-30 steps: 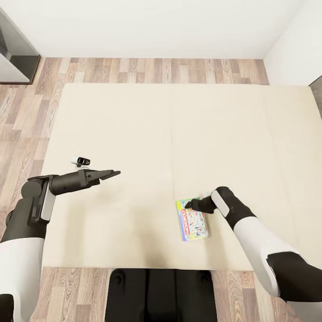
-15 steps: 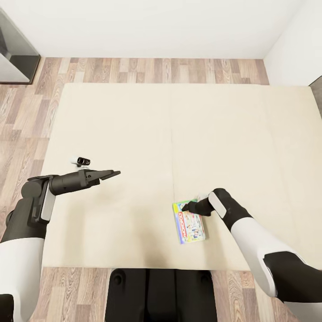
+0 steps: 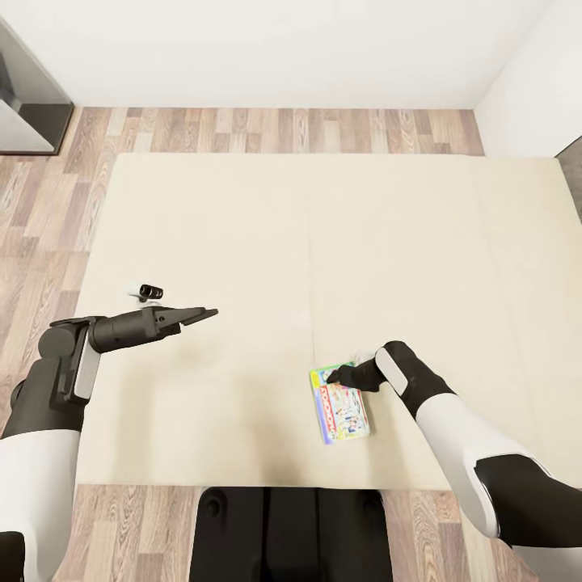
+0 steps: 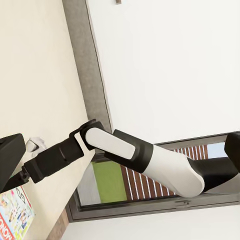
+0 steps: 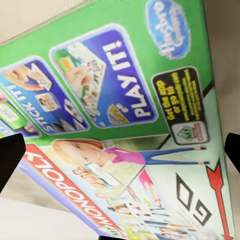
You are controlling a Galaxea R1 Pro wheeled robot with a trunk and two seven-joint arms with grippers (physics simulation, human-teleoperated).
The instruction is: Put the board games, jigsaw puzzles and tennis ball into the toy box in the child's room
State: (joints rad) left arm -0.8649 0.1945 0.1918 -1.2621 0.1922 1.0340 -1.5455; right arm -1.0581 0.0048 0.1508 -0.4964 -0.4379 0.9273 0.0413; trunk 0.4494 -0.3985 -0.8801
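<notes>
One board game, a green box printed in bright colours, lies flat on the cream bed near its front edge, just right of the mattress seam. My right gripper rests on the game's far edge. In the right wrist view the board game spans the space between the two fingertips, which stand wide apart, so this gripper is open. Over the left part of the bed my left gripper hovers open and holds nothing. The left wrist view catches the board game under my right arm.
Light wood-plank floor runs around the bed, with a white wall behind. A dark grey-framed unit stands at the far left. My black base is against the bed's front edge. The left wrist view shows the grey headboard and a window.
My right gripper has slid a little to the left and toward the bed's front edge, and the board game has moved with it. The left arm has not moved.
</notes>
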